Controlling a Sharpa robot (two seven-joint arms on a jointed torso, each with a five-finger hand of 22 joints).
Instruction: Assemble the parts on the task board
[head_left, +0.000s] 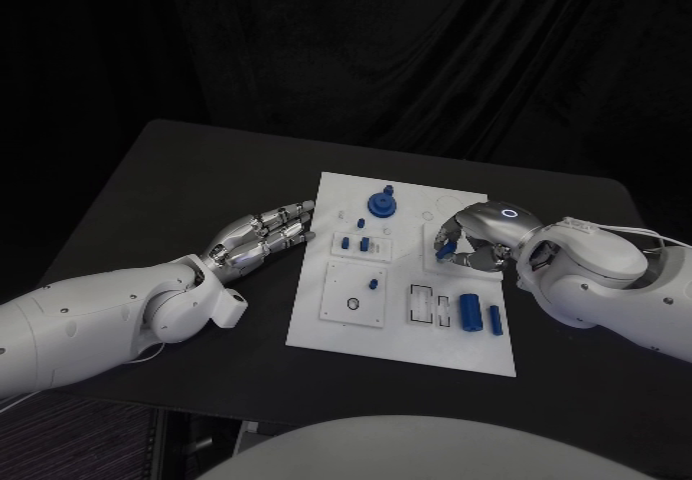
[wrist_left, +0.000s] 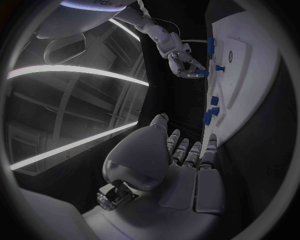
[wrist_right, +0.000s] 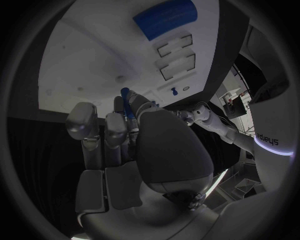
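Observation:
The white task board (head_left: 325, 330) lies in the middle of the black table. My right hand (head_left: 473, 238) hovers over the board's right half with fingers curled, pinching a small blue part (wrist_right: 127, 102) at its fingertips. On the board stand a blue round knob (head_left: 382, 203) and five small blue pegs (head_left: 356, 242). A blue cylinder (head_left: 470, 310) and a blue bar (head_left: 495, 319) lie near the right edge. My left hand (head_left: 267, 236) hovers beside the board's left edge, fingers stretched out, holding nothing.
Two rectangular slots (head_left: 420, 303) and a black ring (head_left: 352, 304) mark the board's near half. Bare table (head_left: 173, 180) spreads to the left and behind the board. The left wrist view shows the right hand (wrist_left: 184, 62) over the board (wrist_left: 250, 55).

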